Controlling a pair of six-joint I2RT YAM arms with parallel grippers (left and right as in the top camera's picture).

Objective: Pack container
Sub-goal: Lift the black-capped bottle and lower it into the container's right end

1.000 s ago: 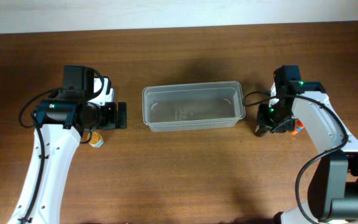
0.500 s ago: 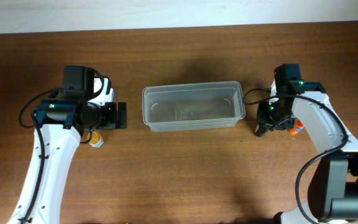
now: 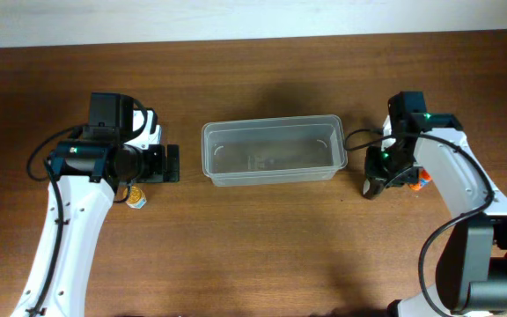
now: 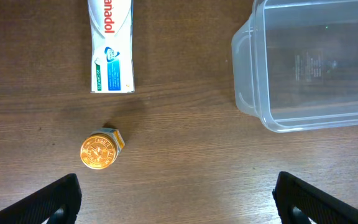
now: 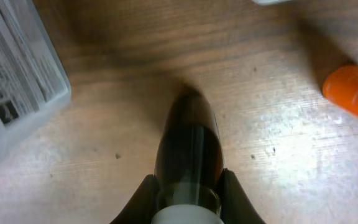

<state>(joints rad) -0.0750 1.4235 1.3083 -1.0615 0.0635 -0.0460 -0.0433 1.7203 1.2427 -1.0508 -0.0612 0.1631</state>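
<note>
Still beside the container (image 3: 271,180), the right fingers (image 5: 143,199) pinch a dark bottle (image 5: 188,146); the left fingers (image 4: 48,202) hang spread, empty. Nothing packed yet; transfer likely follows.

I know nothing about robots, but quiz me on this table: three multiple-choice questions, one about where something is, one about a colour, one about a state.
1. Where is the gold-lidded jar?
A) inside the container
B) on the table, outside the container
C) on a shelf

2. What colour is the object lying near the dark bottle that sits between the fingers of the right gripper?
A) green
B) orange
C) blue

3. What state is the container in?
A) empty
B) half full
C) closed with a lid

Answers:
1 B: the left wrist view shows the jar on bare wood, apart from the tub.
2 B: the right wrist view shows it bright orange.
3 A: the tub's clear floor shows with nothing on it and no lid.
</note>
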